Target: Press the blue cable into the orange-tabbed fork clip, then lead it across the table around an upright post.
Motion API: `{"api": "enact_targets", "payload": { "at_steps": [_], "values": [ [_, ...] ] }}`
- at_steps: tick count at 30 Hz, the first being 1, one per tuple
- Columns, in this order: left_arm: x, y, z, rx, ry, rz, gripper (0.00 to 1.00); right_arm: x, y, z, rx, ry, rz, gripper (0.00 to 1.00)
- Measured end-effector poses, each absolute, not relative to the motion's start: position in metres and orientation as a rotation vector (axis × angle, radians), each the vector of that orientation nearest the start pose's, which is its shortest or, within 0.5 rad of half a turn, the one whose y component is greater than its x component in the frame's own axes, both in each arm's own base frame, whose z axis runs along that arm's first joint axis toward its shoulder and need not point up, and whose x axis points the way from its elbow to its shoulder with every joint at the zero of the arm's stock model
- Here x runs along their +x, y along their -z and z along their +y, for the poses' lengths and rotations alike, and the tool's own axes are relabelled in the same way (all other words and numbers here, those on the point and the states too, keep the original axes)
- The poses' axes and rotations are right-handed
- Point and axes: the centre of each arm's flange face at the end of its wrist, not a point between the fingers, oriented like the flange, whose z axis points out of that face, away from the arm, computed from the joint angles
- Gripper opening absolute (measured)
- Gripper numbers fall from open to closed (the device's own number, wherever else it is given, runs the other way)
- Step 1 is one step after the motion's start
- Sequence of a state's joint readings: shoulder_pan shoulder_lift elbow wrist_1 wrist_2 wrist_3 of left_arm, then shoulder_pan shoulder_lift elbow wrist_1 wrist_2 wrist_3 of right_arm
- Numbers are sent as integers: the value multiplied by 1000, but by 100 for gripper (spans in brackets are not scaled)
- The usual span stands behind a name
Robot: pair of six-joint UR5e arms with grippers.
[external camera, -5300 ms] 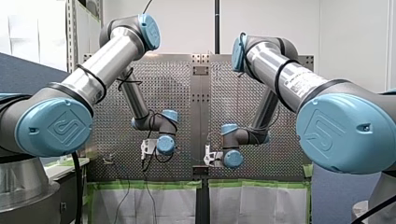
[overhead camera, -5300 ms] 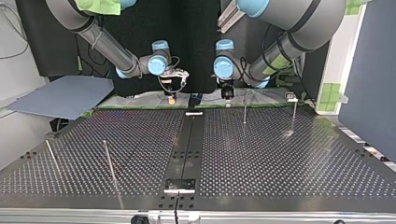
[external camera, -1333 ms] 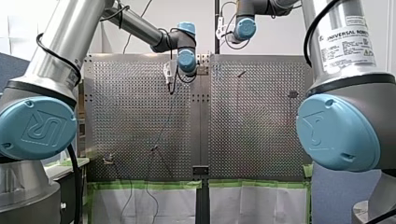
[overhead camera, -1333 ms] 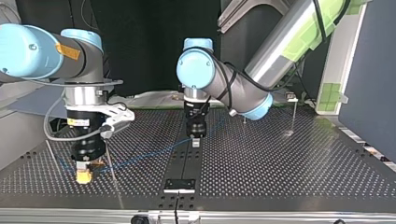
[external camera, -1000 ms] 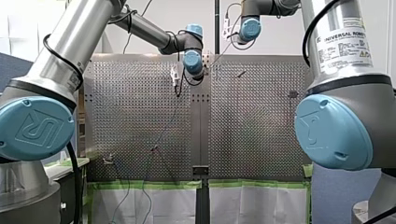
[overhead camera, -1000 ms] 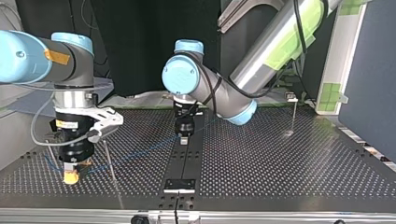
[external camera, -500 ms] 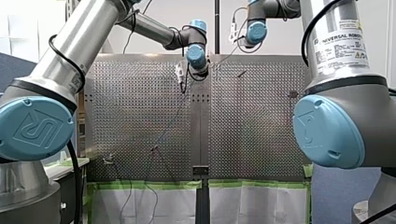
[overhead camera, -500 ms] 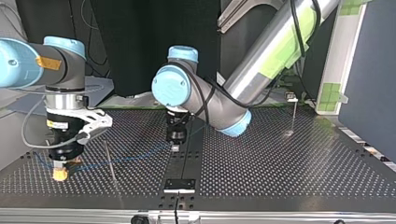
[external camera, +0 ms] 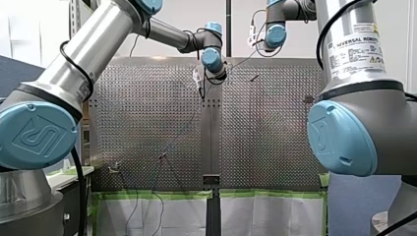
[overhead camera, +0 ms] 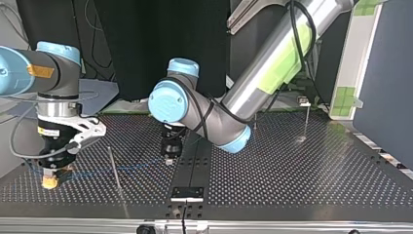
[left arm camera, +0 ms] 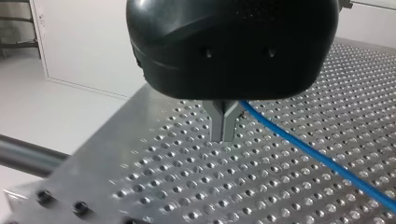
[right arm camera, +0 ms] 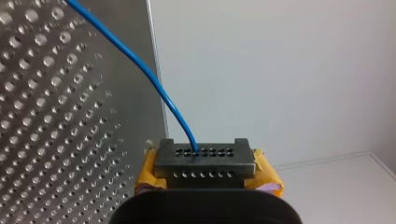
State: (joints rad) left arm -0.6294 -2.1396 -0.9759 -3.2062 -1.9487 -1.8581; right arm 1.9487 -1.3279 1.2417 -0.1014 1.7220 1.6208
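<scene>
Right gripper (right arm camera: 205, 164) clamps blue cable (right arm camera: 158, 87); left gripper (left arm camera: 225, 126) pinches it

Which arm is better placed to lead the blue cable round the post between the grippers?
Probably right: my right gripper clamps the blue cable beyond the post; my left gripper sits by the centre strip.

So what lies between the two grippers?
In the top view, the cable spans from my right gripper to my left gripper, passing a thin post about midway.

A black plate (overhead camera: 187, 193) sits midway along the table's (overhead camera: 302, 175) edge; a green-taped white panel (overhead camera: 347, 73) stands beyond one corner.
</scene>
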Motion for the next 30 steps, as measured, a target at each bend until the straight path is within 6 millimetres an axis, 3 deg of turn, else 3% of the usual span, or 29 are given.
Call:
{"api": "enact_targets", "payload": {
  "at_steps": [5, 15, 24, 30],
  "values": [
    [531, -426, -500, -24, 443, 1612, 0, 328, -527, -527, 1185, -1518, -1037, 0],
    [545, -463, -501, -54, 519, 1538, 0, 316, -514, -543, 1193, -1498, -1056, 0],
    [552, -463, -521, -47, 582, 1519, 0, 303, -503, -558, 1195, -1483, -1080, 0],
    [556, -477, -527, -48, 605, 1484, 0, 293, -497, -568, 1195, -1479, -1091, 0]
  ]
}}
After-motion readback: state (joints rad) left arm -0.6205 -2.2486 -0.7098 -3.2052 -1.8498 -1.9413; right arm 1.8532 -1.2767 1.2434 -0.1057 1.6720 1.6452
